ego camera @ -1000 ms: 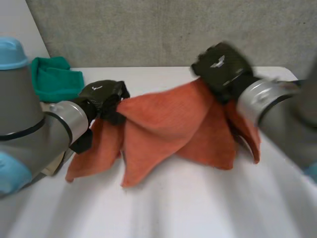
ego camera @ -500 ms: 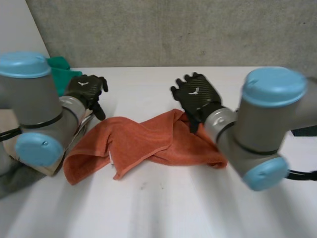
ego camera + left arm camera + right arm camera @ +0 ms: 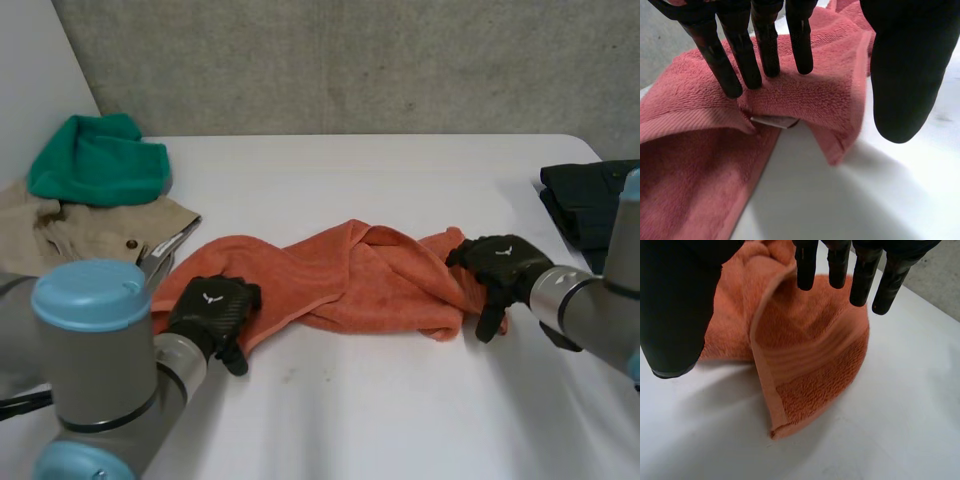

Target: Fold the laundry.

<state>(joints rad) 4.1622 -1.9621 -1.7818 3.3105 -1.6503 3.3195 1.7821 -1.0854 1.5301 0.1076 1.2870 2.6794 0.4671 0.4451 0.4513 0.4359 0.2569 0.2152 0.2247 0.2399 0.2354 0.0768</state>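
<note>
White table [image 3: 380,420], grey concrete wall [image 3: 350,60] behind. We see the left hand [image 3: 210,308] at the left end of the orange towel [image 3: 340,275]. Its fingers [image 3: 765,45] are straight w/ tips pressing on a folded edge and the thumb spread off to the side, so no grip. A white tag [image 3: 772,121] peeks out under that fold. The right hand [image 3: 500,262] is at the towel's right end. Its fingers [image 3: 837,265] are straight over the corner w/ thumb apart, nothing held. Towel lies crumpled & twisted across mid-table, btw both hands. Further out we note a green cloth [image 3: 100,160] touching a beige garment [image 3: 80,232] at far left, and a dark garment [image 3: 585,195] at the right edge.
</note>
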